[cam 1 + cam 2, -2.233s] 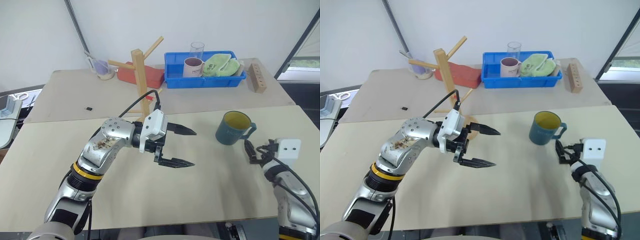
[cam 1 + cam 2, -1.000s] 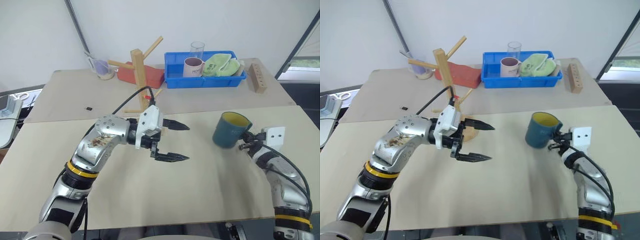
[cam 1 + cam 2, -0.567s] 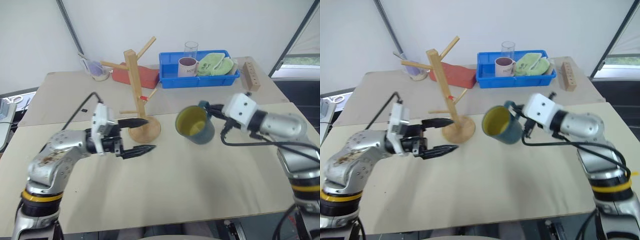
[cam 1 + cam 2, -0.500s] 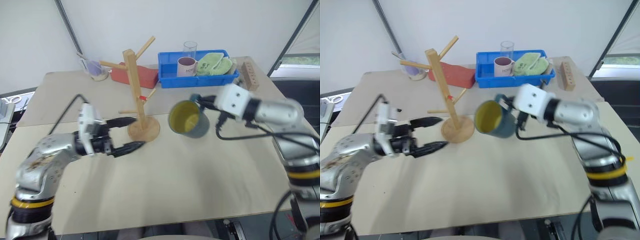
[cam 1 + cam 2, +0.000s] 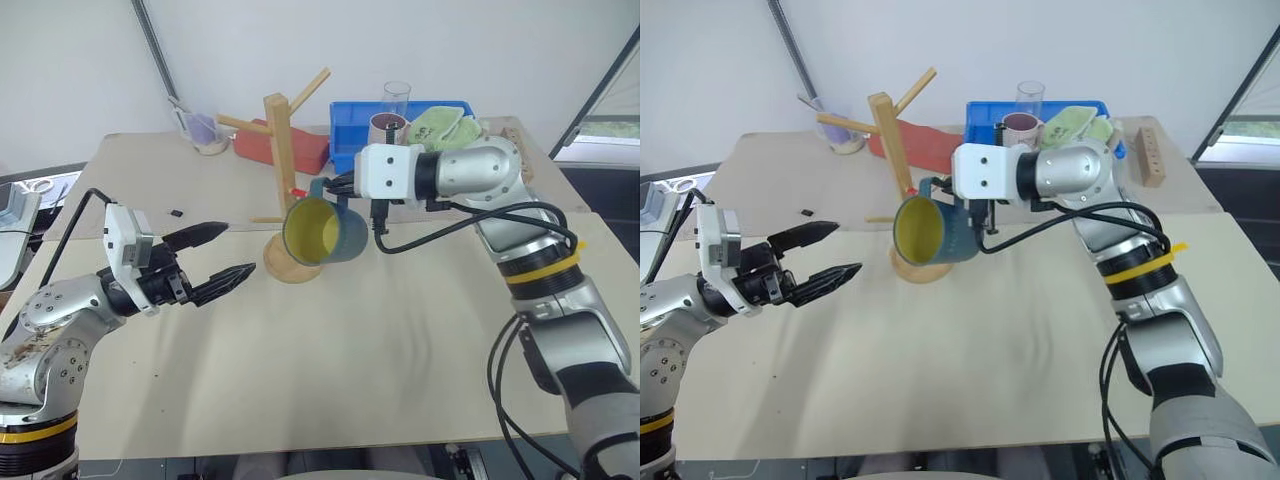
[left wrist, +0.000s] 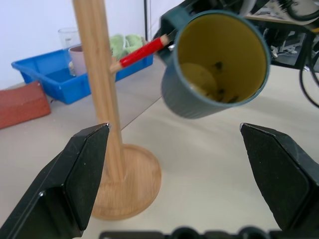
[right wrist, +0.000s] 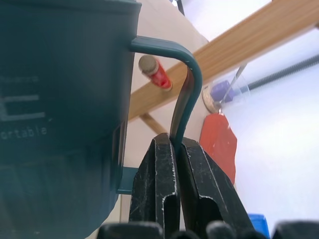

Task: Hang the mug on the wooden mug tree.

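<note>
The right end effector [image 7: 177, 164] is clamping the handle of the mug [image 5: 322, 228], its two fingers [image 7: 157, 184] pressed together on the thin loop. The mug is hanging in the air above the bench [image 5: 400, 340], tipped on its side so that its yellow inside is facing toward the left end effector [image 5: 222, 258]. The mug tree [image 5: 283, 190] is standing just beyond the right end effector, its round base resting on the bench below the mug. In the right wrist view, the red-marked peg [image 7: 155, 72] is lying just past the fingers, close beside the handle loop; whether it is touching the loop cannot be told. In the left wrist view, the same red peg [image 6: 142, 51] is pointing at the mug's rim near the handle. The left end effector is hovering above the bench with its fingers [image 6: 75, 174] spread wide apart and gripping nothing; the post of the mug tree and the mug are lying ahead of it, framed between the two fingertips. A blue bin [image 5: 345, 150] holding a pale mug [image 5: 384, 126], a glass [image 5: 396, 97] and a green cloth [image 5: 440, 128] is sitting beyond the right end effector, and a red block [image 5: 300, 150] is lying behind the mug tree.
</note>
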`<state>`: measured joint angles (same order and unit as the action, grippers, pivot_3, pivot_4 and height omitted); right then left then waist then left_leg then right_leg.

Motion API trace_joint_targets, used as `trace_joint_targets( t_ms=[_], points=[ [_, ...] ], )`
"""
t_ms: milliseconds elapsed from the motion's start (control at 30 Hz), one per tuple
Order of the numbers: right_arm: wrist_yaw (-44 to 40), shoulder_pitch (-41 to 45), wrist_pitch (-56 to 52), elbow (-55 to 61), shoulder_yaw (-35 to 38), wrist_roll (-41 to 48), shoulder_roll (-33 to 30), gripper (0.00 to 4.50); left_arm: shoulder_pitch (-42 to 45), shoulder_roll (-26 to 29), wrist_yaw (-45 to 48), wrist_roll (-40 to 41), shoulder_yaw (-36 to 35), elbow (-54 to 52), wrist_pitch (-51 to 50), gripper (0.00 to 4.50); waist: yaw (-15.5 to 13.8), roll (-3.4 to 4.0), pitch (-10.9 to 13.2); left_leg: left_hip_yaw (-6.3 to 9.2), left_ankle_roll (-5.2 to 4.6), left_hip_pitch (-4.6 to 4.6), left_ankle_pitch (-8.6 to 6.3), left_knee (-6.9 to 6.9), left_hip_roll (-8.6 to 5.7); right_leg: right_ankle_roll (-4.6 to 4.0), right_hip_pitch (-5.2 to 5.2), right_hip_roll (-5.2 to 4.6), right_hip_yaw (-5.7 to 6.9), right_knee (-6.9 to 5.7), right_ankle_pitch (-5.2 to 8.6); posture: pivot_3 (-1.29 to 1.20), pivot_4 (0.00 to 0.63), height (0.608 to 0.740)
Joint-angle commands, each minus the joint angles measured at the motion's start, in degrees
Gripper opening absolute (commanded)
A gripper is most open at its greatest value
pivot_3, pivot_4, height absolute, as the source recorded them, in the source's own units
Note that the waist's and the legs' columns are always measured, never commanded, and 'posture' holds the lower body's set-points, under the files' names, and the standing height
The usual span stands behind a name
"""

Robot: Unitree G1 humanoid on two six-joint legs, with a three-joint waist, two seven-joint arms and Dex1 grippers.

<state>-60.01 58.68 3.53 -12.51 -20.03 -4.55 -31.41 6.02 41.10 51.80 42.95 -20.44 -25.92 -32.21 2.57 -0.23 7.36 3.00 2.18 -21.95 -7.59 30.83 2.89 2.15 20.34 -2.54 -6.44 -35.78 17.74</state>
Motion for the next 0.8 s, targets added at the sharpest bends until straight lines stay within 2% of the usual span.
trace_joint_targets(
  t_ms=[33, 300, 467, 733, 800],
  points=[
    [0.29, 3.13, 2.61, -1.7, -0.12, -1.61, 1.58, 0.01, 1.86, 0.38, -2.55, 1.76, -0.06, -2.74, -0.85, 4.5, 0.06, 0.0, 0.0, 0.01, 0.0, 0.0, 0.0, 0.0, 0.0, 0.0, 0.01, 0.01, 0.0, -0.02, 0.0, 0.0, 0.15, 0.74],
    [0.51, 5.55, 3.75, -4.64, -0.37, -3.57, 4.39, 0.01, 6.99, 0.12, -7.07, 10.06, 1.17, -6.44, -6.07, 4.5, 0.02, 0.0, 0.0, 0.02, 0.0, -0.03, 0.0, 0.01, 0.0, 0.0, 0.02, 0.04, 0.0, -0.06, -0.01, 0.0, 0.15, 0.74],
    [1.13, 5.91, 3.88, -4.97, -0.07, -3.83, 5.44, 0.01, 9.52, 0.75, -8.26, 11.1, 1.88, -5.55, -6.99, 4.5, 0.09, 0.0, 0.0, 0.03, 0.0, 0.0, 0.0, 0.01, 0.0, 0.01, 0.01, 0.06, -0.01, -0.09, -0.01, 0.0, 0.15, 0.74],
    [-0.59, 5.38, 4.0, -2.23, 1.69, -2.79, 2.69, 2.73, 8.48, 1.63, -7.4, 8.02, 1.65, -3.06, -5.19, 4.5, 0.13, 0.01, 0.0, 0.03, 0.0, 0.02, 0.0, 0.01, -0.01, 0.01, 0.02, 0.08, -0.04, -0.08, -0.01, 0.0, 0.15, 0.74],
    [-2.19, 4.01, 2.87, 0.23, 2.8, -0.97, 0.81, 2.73, 7.85, 2.87, -7.47, 6.24, 1.77, -2.75, -5.33, 4.5, 0.02, -0.01, 0.0, 0.02, 0.0, -0.01, 0.0, 0.01, -0.01, 0.0, 0.03, 0.08, -0.05, -0.07, -0.01, 0.0, 0.15, 0.74]
  ],
)
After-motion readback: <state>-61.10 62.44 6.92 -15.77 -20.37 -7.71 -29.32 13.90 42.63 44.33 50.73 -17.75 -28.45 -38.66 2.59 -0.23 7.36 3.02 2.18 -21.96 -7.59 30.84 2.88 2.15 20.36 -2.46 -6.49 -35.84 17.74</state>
